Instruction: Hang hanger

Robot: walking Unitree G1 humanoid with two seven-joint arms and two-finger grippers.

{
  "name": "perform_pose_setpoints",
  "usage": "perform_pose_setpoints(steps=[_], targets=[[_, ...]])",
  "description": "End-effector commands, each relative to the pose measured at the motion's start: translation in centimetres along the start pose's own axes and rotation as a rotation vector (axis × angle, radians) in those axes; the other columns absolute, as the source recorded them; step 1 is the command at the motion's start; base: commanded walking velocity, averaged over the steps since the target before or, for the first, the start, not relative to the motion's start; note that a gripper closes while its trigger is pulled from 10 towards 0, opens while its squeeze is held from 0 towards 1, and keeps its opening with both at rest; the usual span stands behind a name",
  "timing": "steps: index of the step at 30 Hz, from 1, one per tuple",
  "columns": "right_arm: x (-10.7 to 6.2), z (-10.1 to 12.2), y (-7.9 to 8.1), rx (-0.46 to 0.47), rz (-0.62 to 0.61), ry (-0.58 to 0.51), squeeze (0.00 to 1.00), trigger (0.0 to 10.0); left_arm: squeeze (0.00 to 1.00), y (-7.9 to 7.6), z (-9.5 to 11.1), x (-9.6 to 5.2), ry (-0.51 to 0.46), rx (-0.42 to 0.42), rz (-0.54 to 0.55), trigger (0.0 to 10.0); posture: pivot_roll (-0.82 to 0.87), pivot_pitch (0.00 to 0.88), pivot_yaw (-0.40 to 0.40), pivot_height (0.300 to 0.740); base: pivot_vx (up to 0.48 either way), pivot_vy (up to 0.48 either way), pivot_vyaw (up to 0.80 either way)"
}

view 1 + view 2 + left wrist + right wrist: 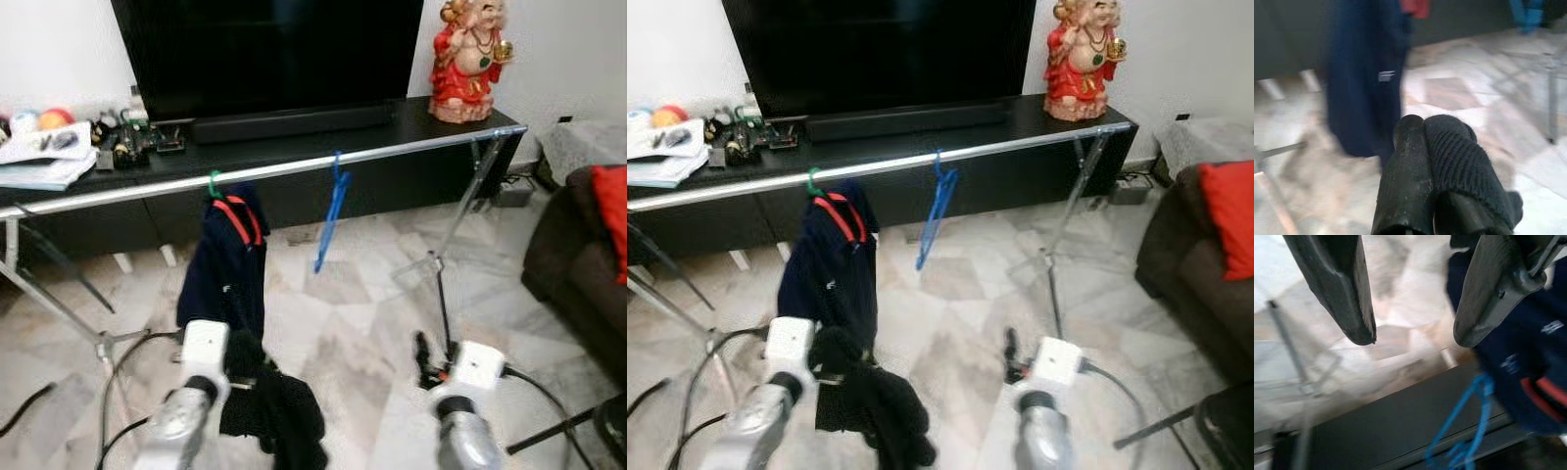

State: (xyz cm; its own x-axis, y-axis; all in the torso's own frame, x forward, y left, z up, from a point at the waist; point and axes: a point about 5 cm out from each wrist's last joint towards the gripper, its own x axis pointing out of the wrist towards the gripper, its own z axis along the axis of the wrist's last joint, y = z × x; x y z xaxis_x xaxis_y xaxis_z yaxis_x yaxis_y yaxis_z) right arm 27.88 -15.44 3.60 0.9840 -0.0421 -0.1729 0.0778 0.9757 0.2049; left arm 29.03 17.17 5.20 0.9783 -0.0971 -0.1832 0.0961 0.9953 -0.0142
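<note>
A silver clothes rail [294,168] runs across in front of the TV console. A navy garment with red straps [225,269] hangs from it on a green hanger [214,183]. A bare blue hanger [333,211] hangs further right on the rail. Low at the left, my left gripper [245,360] is shut on a black knit garment [279,411] that droops toward the floor; in the left wrist view the fabric [1459,161] is pressed against a finger [1405,181]. My right gripper [1410,333] is open and holds nothing, low at the right, below the rail.
Behind the rail is a black console [392,122] with a large TV [274,49], a red figurine [470,59] and clutter [59,147] at its left end. The rack's legs [446,245] and cables [127,362] are on the marble floor. A dark sofa with a red cushion [612,215] is on the right.
</note>
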Motion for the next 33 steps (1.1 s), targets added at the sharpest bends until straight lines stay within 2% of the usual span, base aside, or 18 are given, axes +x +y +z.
perform_pose_setpoints(steps=[1, 33], targets=[[-0.19, -0.12, -0.87, -0.012, -0.026, 0.007, 0.0, 10.0, 0.0, -0.57, 0.78, 0.21, -0.034, 0.008, -0.018, 10.0, 0.04, 0.046, 0.057, 0.74, 0.0, 0.0, 0.0], [-0.04, 0.19, -1.02, -0.004, -0.048, -0.014, 0.0, 10.0, 0.0, -0.48, 0.89, -0.09, -0.042, -0.017, -0.021, 10.0, 0.05, 0.036, 0.063, 0.74, 0.0, 0.0, 0.0]])
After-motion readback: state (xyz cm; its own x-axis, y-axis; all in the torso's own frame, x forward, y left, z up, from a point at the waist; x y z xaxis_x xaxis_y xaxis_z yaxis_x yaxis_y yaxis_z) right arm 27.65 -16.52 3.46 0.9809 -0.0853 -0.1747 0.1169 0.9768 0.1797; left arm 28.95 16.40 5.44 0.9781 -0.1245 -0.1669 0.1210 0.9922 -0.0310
